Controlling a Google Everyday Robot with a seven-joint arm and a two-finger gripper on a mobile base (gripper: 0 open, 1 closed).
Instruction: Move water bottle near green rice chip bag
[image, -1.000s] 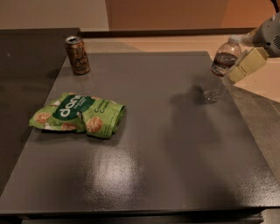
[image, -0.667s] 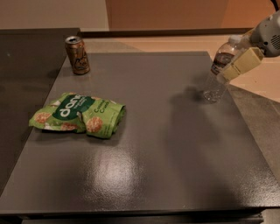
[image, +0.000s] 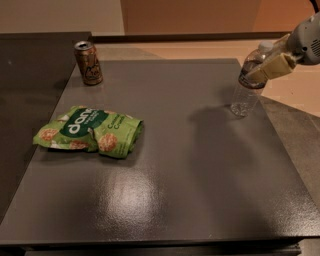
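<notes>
The water bottle (image: 244, 97) stands at the table's far right, clear, with its cap leaning to the right. My gripper (image: 256, 71) reaches in from the upper right and is closing on the bottle's upper part, with one cream finger (image: 272, 66) lying across its dark label band. The bottle's base is at the table surface. The green rice chip bag (image: 90, 134) lies crumpled at the left middle of the table, far from the bottle.
A brown-gold drink can (image: 89, 63) stands upright at the far left corner of the dark grey table (image: 190, 190). The table's right edge runs just past the bottle, with lower floor beyond it.
The cream finger has moved left onto the bottle's upper part, closing on it. The bottle has stayed in about the same place, leaning. The bag and the can have not moved.
</notes>
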